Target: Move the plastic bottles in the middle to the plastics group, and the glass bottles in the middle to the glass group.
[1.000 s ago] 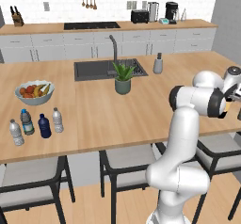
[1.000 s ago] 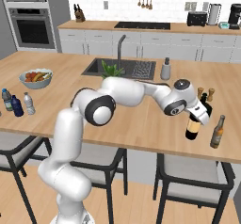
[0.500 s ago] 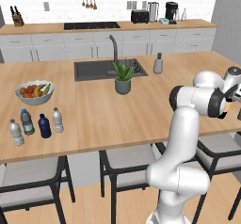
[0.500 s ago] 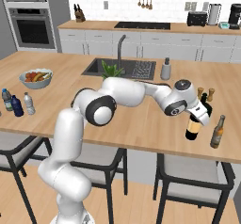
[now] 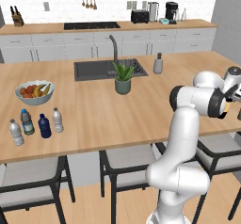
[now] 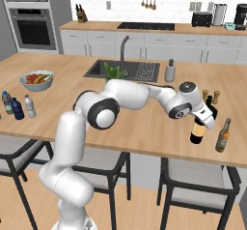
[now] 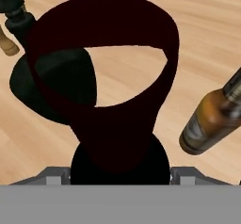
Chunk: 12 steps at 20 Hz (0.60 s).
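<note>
The tall dark wine bottle [image 6: 197,133] with a cream-yellow label stands upright on the counter near its right end. My gripper [image 6: 206,119] is around its upper part; my fingers are hidden, so their grip is unclear. In the hand view the wine bottle [image 7: 120,124] is right under the hand. The squat black bottle [image 6: 211,109] stands just behind it, also seen as the squat black bottle [image 7: 33,89]. Far left, the dark blue bottle [image 5: 44,126] and the clear bottle [image 5: 57,120] stand beside the blue-green labelled bottle [image 5: 27,122] and a pale-labelled bottle [image 5: 15,132].
A brown bottle [image 6: 222,135] stands right of the wine bottle, close to the counter's front edge. Two shakers [image 6: 210,96] stand behind the black bottle. A fruit bowl [image 5: 34,92], a potted plant [image 5: 123,78], the sink [image 5: 106,69] and a soap dispenser [image 5: 158,64] lie further back.
</note>
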### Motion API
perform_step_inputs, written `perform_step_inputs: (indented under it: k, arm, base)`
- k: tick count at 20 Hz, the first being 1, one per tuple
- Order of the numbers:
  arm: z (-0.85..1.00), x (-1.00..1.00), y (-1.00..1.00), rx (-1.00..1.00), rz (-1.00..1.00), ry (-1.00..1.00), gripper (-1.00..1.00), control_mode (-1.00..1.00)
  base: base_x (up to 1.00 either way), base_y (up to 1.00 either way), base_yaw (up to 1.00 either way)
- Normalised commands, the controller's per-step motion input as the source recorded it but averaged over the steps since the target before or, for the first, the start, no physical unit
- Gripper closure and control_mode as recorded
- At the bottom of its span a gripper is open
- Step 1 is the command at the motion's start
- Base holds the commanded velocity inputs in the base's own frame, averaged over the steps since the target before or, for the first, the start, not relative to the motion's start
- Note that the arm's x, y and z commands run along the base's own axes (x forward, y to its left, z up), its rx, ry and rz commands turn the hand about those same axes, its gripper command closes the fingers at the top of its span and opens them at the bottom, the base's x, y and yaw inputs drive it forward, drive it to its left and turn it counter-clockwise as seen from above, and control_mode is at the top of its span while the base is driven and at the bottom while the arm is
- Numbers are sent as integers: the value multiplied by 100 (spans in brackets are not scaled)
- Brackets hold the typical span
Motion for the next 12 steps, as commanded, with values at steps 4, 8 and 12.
perform_step_inputs:
  k: [4, 8, 12]
  arm:
    - [0, 0, 0, 0, 0, 0, -100, -100]
    - [0, -4, 1, 0, 0, 0, -100, -100]
    - [10, -31, 13, 0, 0, 0, -100, -100]
  base:
    - [0, 0, 0]
    - [0, 0, 0]
    - [0, 0, 0]
